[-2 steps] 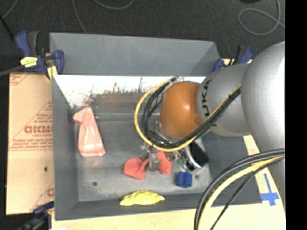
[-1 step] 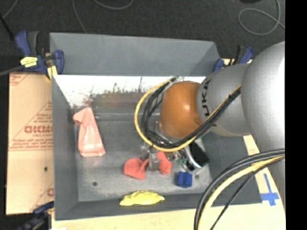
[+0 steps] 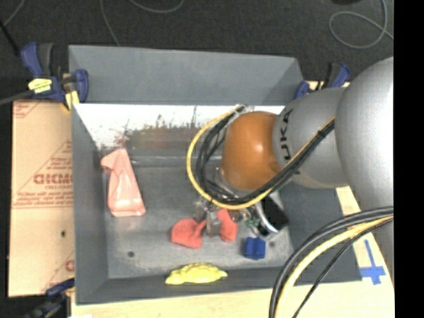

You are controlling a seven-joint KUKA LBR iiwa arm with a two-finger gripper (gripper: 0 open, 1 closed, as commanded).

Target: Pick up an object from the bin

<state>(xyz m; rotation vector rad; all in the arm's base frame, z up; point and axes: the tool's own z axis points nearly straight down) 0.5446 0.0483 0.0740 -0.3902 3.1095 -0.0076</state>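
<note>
My gripper [image 3: 211,222] reaches down at the front middle of the bin, under the arm's orange cover. Its tip is right at a crumpled red soft thing [image 3: 188,233], which spreads out to the left and right of it. A small blue block [image 3: 253,247] lies just to the right of the gripper. A black and white thing [image 3: 272,218] lies beside the block, partly hidden under the arm.
A pink wedge-shaped thing [image 3: 122,185] lies at the bin's left side. A yellow flat thing [image 3: 195,274] rests against the front wall. The arm and its cables cover the right half of the bin.
</note>
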